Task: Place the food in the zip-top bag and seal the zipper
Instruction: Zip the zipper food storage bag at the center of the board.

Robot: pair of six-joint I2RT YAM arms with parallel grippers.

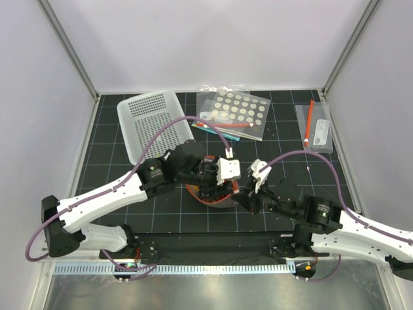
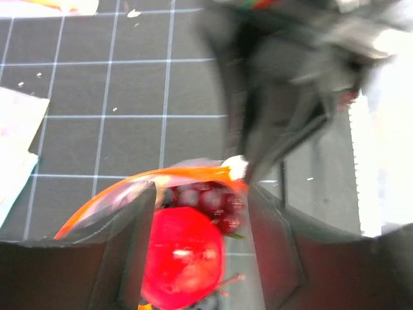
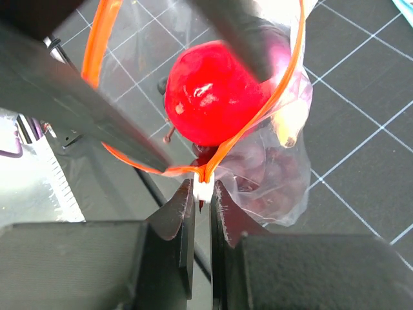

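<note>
The clear zip-top bag (image 3: 284, 181) hangs open between both grippers at the table's middle (image 1: 213, 199). Its red-orange zipper (image 3: 293, 61) forms a loop around the mouth. My right gripper (image 3: 202, 190) is shut on the zipper's white end piece (image 3: 202, 188). The red apple (image 3: 213, 93) sits in the mouth, above the dark purple grapes (image 3: 258, 165) lower in the bag. My left gripper (image 2: 203, 194) is open and straddles the apple (image 2: 184, 258) and grapes (image 2: 216, 203), with a gap at its right finger. A pale yellow-orange piece (image 3: 287, 126) shows in the bag. I cannot make out the pineapple clearly.
A white perforated basket (image 1: 155, 123) lies at the back left. A larger clear bag with white dots (image 1: 233, 111) lies at the back middle. A small clear bag with a white label (image 1: 317, 129) lies at the back right.
</note>
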